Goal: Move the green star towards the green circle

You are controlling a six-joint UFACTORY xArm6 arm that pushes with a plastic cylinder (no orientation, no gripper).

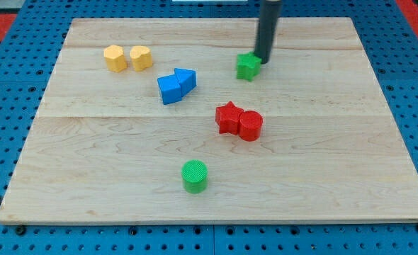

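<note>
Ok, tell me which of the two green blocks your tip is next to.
The green star, near the view's top. My tip sits right against its upper right side. The green circle lies far off toward the view's bottom, below the red blocks.

Dark straight rod (268, 28) cut off by the view's top edge, upper part and arm out of frame. My tip (262, 61) sits right at the small green star-shaped block (248, 66); contact can't be confirmed. Blue triangular block (185, 79) partly covered by the blue cube-like block (170, 89). Red star-shaped block (228, 117) partly covered by the red cylinder block (250, 125). Blue pegboard base (10, 28) runs off every edge.
</note>
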